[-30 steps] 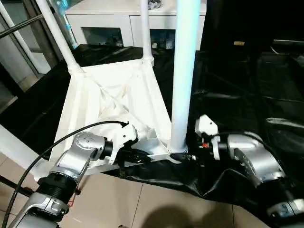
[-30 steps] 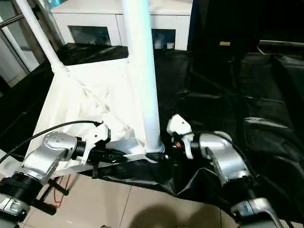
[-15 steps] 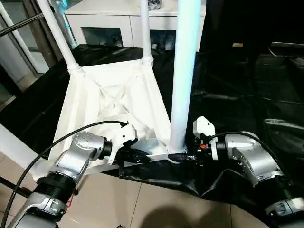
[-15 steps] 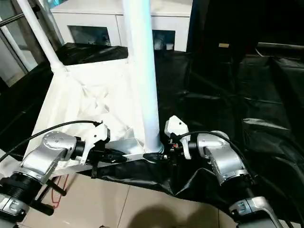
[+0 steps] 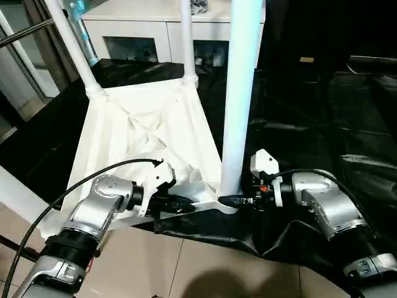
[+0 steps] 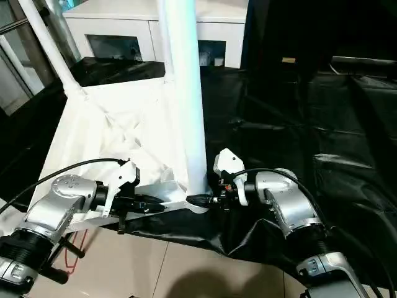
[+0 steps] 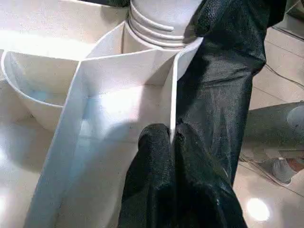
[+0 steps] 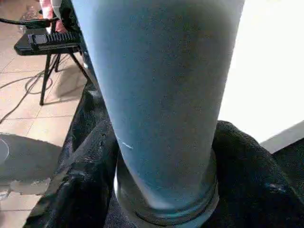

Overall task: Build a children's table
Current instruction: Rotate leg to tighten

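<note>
Leg [image 5: 239, 93] seating, lower centre of frame: left hand [image 7: 172, 142] pinches a tabletop [image 5: 146, 133] rib. Right hand [image 8: 166, 190] clasps the leg's base; twist without tilting it.

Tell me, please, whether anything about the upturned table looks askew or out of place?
Nothing looks damaged. The tabletop lies ribbed side up on black sheeting; the far-left leg leans outward, while the near leg stands straight in its socket.
</note>
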Tool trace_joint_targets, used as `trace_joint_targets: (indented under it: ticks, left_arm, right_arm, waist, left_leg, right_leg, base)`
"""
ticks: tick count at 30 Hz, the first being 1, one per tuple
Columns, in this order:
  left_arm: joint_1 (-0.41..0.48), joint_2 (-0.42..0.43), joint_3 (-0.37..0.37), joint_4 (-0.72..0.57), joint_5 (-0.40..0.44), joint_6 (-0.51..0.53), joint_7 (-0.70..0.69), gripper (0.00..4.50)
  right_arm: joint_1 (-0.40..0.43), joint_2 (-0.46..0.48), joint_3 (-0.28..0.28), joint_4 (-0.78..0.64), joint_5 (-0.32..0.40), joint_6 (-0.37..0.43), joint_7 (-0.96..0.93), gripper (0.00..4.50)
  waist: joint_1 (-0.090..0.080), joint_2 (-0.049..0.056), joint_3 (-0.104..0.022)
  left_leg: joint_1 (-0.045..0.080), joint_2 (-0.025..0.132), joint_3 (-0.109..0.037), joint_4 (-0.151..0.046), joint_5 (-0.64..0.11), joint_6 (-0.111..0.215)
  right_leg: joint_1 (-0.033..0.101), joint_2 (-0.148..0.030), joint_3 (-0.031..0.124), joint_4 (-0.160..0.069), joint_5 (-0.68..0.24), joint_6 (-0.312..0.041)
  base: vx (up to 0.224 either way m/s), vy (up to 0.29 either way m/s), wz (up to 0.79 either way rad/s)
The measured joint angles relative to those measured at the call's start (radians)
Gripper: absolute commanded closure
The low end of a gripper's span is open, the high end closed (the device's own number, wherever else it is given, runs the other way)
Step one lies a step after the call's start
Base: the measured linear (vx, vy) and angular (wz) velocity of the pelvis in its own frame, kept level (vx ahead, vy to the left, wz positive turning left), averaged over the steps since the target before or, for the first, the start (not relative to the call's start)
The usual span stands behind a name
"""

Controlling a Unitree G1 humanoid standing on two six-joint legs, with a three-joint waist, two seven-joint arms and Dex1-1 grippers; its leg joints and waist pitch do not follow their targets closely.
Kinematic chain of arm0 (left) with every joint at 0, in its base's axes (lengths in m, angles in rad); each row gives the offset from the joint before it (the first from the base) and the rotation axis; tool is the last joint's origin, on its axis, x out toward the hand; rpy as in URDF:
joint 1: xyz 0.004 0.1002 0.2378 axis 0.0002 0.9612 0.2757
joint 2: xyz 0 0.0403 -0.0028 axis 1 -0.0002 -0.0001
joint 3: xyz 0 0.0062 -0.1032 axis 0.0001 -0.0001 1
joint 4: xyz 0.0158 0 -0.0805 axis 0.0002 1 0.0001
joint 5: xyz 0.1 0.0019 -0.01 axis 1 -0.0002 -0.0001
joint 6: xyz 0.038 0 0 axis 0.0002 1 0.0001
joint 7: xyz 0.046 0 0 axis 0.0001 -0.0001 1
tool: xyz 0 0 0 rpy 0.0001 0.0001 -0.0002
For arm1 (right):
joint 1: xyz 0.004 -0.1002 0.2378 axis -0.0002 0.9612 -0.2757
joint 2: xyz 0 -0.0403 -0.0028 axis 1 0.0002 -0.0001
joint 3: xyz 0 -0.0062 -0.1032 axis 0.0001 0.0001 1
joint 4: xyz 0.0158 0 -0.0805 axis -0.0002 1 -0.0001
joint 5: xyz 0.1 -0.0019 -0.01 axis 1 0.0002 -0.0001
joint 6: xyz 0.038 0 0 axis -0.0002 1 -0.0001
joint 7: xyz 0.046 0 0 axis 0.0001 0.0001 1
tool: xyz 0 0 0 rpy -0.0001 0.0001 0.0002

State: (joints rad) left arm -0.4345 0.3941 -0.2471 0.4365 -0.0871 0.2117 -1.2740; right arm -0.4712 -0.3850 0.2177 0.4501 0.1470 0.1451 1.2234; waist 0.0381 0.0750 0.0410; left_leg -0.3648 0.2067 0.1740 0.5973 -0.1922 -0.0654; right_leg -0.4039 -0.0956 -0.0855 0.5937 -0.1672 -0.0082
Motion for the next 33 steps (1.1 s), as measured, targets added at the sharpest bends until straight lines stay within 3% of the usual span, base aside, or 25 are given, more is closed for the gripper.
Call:
trace_joint_targets:
  ticks: [8, 15, 17, 21, 22, 24, 27, 28, 31, 33]
  left_arm:
    - [-0.003, -0.005, -0.003, 0.016, 0.025, -0.034, 0.044, 4.50]
    - [-0.088, -0.118, 0.031, 0.133, 0.075, 0.027, 0.273, 4.50]
    - [-0.114, -0.153, 0.036, 0.163, 0.084, 0.047, 0.334, 4.50]
    - [-0.138, -0.202, 0.052, 0.218, 0.092, 0.057, 0.416, 4.50]
    - [-0.139, -0.208, 0.054, 0.224, 0.092, 0.057, 0.425, 4.50]
    - [-0.139, -0.210, 0.054, 0.227, 0.092, 0.057, 0.425, 4.50]
    - [-0.141, -0.210, 0.054, 0.224, 0.092, 0.057, 0.410, 4.50]
    - [-0.141, -0.210, 0.054, 0.223, 0.092, 0.057, 0.405, 4.50]
    - [-0.141, -0.209, 0.051, 0.215, 0.091, 0.050, 0.391, 4.50]
    - [-0.137, -0.188, 0.042, 0.201, 0.084, 0.041, 0.344, 4.50]
  right_arm:
    - [0.009, 0.045, -0.013, 0.022, -0.003, 0.004, -0.073, 1.86]
    - [-0.011, 0.218, -0.106, 0.149, -0.053, -0.017, -0.520, 1.86]
    - [-0.043, 0.256, -0.125, 0.193, -0.068, -0.015, -0.630, 1.86]
    - [-0.088, 0.299, -0.131, 0.273, -0.096, -0.027, -0.766, 1.86]
    - [-0.092, 0.303, -0.132, 0.283, -0.102, -0.037, -0.776, 1.86]
    - [-0.093, 0.305, -0.148, 0.289, -0.096, -0.046, -0.759, 1.16]
    - [-0.093, 0.291, -0.168, 0.289, -0.072, -0.039, -0.690, 1.10]
    - [-0.093, 0.280, -0.170, 0.287, -0.065, -0.037, -0.666, 0.80]
    - [-0.093, 0.245, -0.167, 0.275, -0.056, -0.026, -0.584, 0.61]
    - [-0.093, 0.179, -0.122, 0.257, -0.058, -0.031, -0.480, 0.61]
  waist:
    - [-0.003, -0.003, -0.003]
    - [-0.014, -0.012, -0.005]
    - [-0.025, -0.011, -0.006]
    - [-0.042, -0.003, -0.006]
    - [-0.047, 0.003, -0.006]
    - [-0.056, 0.005, -0.005]
    - [-0.063, 0.006, -0.004]
    - [-0.066, 0.005, -0.003]
    - [-0.067, 0.002, -0.001]
    - [-0.063, -0.002, 0.001]
  left_leg:
    - [0.002, 0.000, 0.000, 0.000, -0.002, -0.003]
    - [0.017, -0.002, -0.001, -0.001, -0.003, -0.006]
    - [0.016, -0.003, -0.002, -0.001, -0.003, -0.006]
    - [0.017, -0.003, -0.007, -0.002, -0.004, -0.005]
    - [0.017, -0.003, -0.009, -0.002, -0.004, -0.005]
    - [0.017, -0.004, -0.009, -0.002, -0.005, -0.004]
    - [0.016, -0.008, -0.009, -0.003, -0.007, 0.000]
    - [0.016, -0.012, -0.009, -0.004, -0.007, 0.000]
    - [0.015, -0.019, -0.007, -0.006, -0.008, 0.003]
    - [0.012, -0.019, -0.007, -0.006, -0.008, 0.004]
  right_leg:
    - [0.001, 0.000, 0.000, 0.002, 0.000, 0.000]
    - [0.008, 0.001, 0.002, 0.000, -0.001, 0.003]
    - [0.008, 0.000, 0.001, -0.005, -0.001, 0.003]
    - [0.020, -0.002, -0.012, -0.027, -0.002, 0.003]
    - [0.023, -0.002, -0.015, -0.036, -0.002, 0.003]
    - [0.024, -0.005, -0.020, -0.044, -0.002, 0.003]
    - [0.036, -0.020, -0.036, -0.055, -0.002, 0.003]
    - [0.036, -0.024, -0.036, -0.055, -0.002, 0.003]
    - [0.036, -0.031, -0.035, -0.055, -0.002, 0.003]
    - [0.034, -0.031, -0.034, -0.054, -0.002, 0.003]
  base:
    - [0.000, 0.000, 0.00]
    - [0.000, 0.000, 0.00]
    - [-0.025, 0.008, 0.00]
    - [0.000, 0.000, 0.00]
    - [0.000, 0.000, 0.00]
    - [0.000, 0.000, 0.00]
    - [0.013, 0.036, -0.01]
    - [0.022, 0.052, -0.01]
    - [0.000, 0.000, 0.00]
    - [0.000, 0.000, 0.00]
